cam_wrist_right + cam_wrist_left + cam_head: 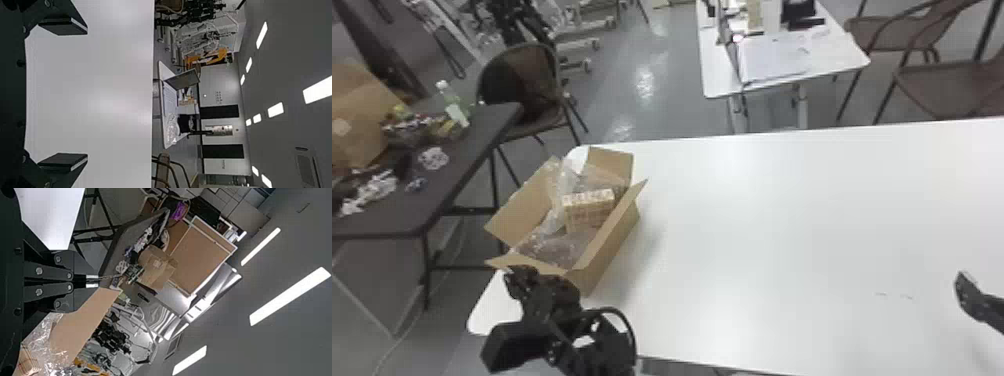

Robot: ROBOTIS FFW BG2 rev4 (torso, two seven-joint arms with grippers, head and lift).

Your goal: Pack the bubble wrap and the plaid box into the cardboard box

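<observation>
the cardboard box [613, 250] sits with its flaps spread open at the left end of the white table [757, 225]. inside it is the plaid box [589, 209], with crumpled clear bubble wrap [552, 247] along its left side and more filling the near end of the carton. the left gripper [516, 275] is at the near-left corner of the cardboard box, overlapping the near flap in the head view; i can't tell whether they touch. in its own wrist view its two flat fingers are brought together at the tips, with nothing held between them, and a cardboard flap is just beside them. the right gripper [969, 295] is over the right side of the white table, well apart from the carton, its fingers spread wide and empty. left of the white table is a dark table [477, 145] with a bottle [453, 105] and assorted clutter on it, and a brown chair [544, 112] is beside it. beyond the white table is another table [837, 55] with papers [774, 62] on it.
</observation>
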